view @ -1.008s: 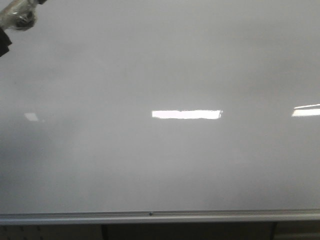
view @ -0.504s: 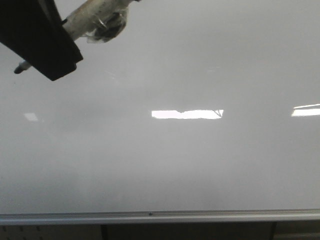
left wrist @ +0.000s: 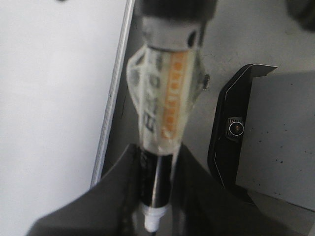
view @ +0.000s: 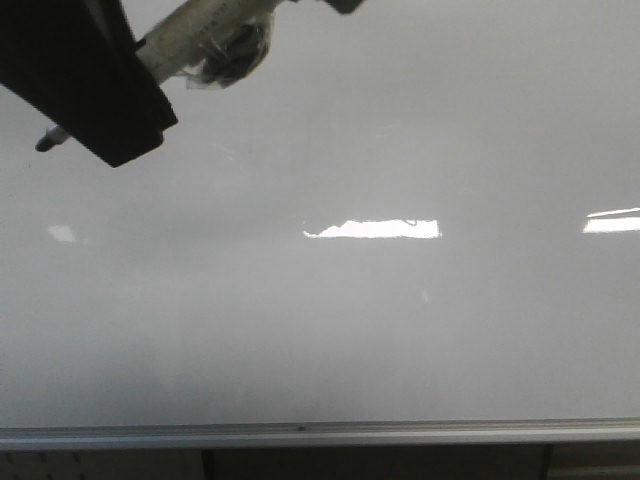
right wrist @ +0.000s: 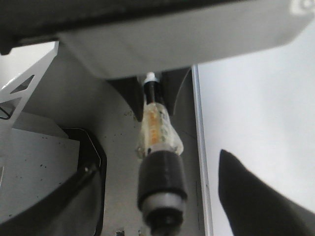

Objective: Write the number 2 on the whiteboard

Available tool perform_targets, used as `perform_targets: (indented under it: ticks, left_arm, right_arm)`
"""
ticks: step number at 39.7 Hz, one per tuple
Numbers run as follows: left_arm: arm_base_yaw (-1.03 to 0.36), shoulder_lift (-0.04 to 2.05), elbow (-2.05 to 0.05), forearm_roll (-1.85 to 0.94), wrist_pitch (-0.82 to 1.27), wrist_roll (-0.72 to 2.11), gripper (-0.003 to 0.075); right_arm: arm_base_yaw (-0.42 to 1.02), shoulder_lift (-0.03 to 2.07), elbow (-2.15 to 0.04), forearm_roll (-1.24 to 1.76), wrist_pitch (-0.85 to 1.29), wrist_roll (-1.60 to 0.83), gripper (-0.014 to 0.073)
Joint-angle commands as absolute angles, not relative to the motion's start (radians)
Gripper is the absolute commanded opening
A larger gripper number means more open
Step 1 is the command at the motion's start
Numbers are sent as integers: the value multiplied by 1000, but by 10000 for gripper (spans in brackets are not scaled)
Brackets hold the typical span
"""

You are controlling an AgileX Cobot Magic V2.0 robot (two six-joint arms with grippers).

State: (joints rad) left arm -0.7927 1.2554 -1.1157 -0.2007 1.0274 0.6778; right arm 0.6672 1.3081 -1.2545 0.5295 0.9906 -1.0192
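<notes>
Filling our front view, the whiteboard (view: pixel 330 330) shows no digit we can make out | left gripper (left wrist: pixel 156 196) jaws clamped on taped marker (left wrist: pixel 165 105), far left over board | right jaws: cannot tell.

It looks like a robot lab or test bench rather than a home; a large glossy whiteboard (view: pixel 330 330) lies flat and fills the front view, edged by a silver metal strip (view: pixel 320 434); long bright reflections (view: pixel 372 229) on it are shaped like ceiling strip lights; in the wrist views a grey speckled counter (left wrist: pixel 295 147) lies beside the board, carrying a black-framed mount with a small camera lens (left wrist: pixel 236 128); a white triangular bracket (right wrist: pixel 24 86) stands at one side; no household things show.
</notes>
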Motion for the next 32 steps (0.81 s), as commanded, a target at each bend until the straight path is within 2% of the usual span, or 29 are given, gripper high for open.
perform_targets:
  ticks: [1, 26, 32]
  left_arm:
    - [-801, 1228, -1149, -223, 986, 679, -8]
    - [-801, 1228, -1149, -221, 958, 679, -8]
    - [-801, 1228, -1149, -221, 947, 679, 8]
  right_arm:
    - [670, 1308, -1307, 573, 948, -1030, 507]
    - [670, 1310, -1309, 606, 1027, -1030, 101]
    - [670, 1310, -1309, 606, 1043, -1030, 29]
